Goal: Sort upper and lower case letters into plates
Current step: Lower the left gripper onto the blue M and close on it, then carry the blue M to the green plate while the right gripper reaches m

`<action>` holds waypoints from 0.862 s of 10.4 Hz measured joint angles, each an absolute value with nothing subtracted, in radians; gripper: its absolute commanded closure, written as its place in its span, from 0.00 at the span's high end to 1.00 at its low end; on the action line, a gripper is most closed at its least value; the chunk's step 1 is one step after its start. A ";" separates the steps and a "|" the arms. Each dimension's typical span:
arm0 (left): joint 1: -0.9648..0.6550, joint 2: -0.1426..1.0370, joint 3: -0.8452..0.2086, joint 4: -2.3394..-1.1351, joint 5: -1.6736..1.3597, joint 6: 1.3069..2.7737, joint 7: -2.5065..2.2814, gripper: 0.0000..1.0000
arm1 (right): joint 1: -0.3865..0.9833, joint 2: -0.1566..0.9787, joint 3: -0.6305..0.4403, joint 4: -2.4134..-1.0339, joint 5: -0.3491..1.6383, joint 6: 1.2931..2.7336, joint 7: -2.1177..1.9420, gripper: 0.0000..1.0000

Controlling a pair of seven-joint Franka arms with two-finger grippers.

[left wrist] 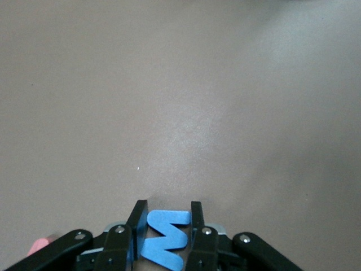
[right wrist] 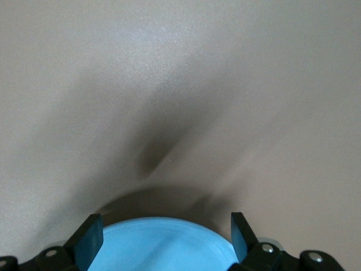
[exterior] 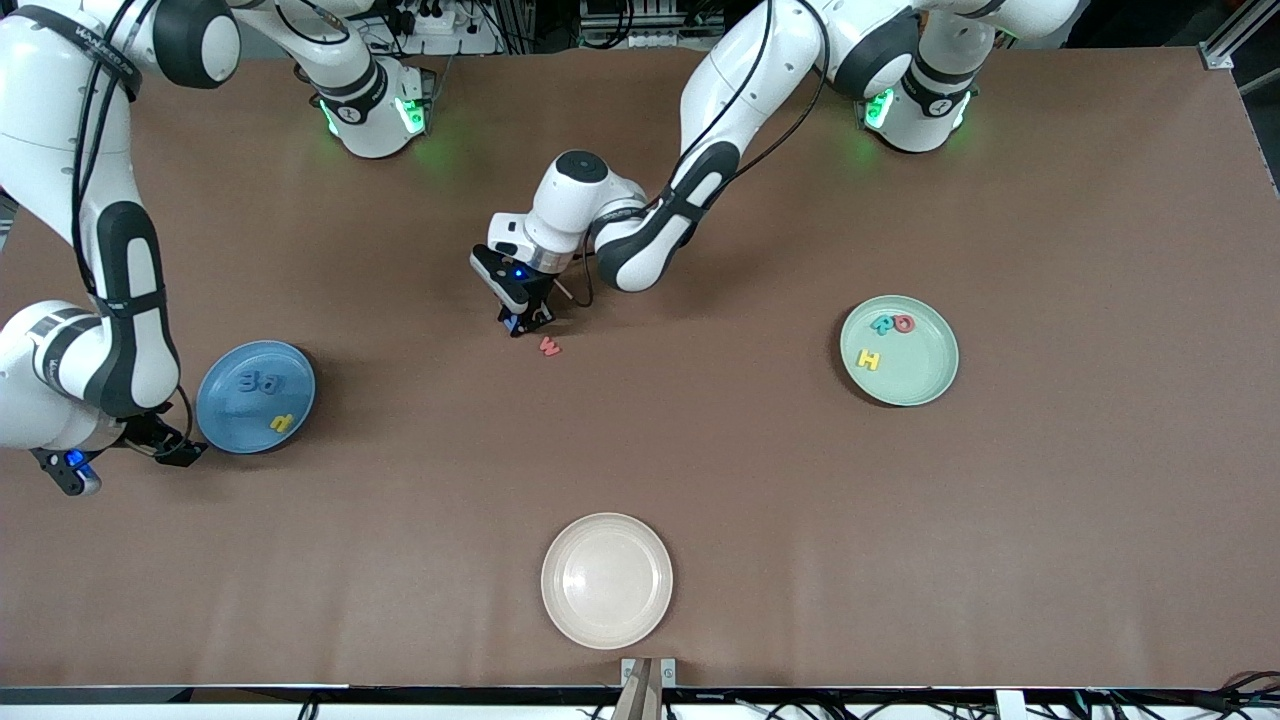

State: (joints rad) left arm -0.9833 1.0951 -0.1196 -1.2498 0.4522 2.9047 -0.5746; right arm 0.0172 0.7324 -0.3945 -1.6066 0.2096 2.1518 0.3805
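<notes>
Brown table (exterior: 760, 480): red w (exterior: 549, 346) beside clamped blue W (left wrist: 164, 239).

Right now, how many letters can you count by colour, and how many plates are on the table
Blue letters: 3, one W in the left gripper, two on the blue plate
Yellow letters: 2
Red letters: 2, one w on the table
Teal letters: 1
Plates: 3, blue, mint green, cream-white
Total: 11

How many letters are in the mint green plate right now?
3: a teal R beside a red Q, and a yellow H nearer the front camera, all in the mint green plate.
</notes>
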 measured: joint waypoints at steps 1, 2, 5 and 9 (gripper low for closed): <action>-0.982 1.090 -0.120 -1.247 0.452 2.905 -0.576 0.17 | 0.018 0.732 -0.394 -1.607 0.210 2.152 0.380 1.00; -0.980 1.078 -0.120 -1.245 0.452 2.901 -0.579 0.17 | 0.021 0.732 -0.393 -1.606 0.210 2.152 0.380 1.00; -0.957 1.028 -0.146 -1.246 0.452 2.791 -0.585 0.17 | 0.044 0.727 -0.389 -1.603 0.210 2.128 0.381 1.00; -0.838 0.896 -0.199 -1.412 0.452 2.704 -0.540 0.16 | 0.131 0.657 -0.385 -1.599 0.218 2.064 0.417 1.00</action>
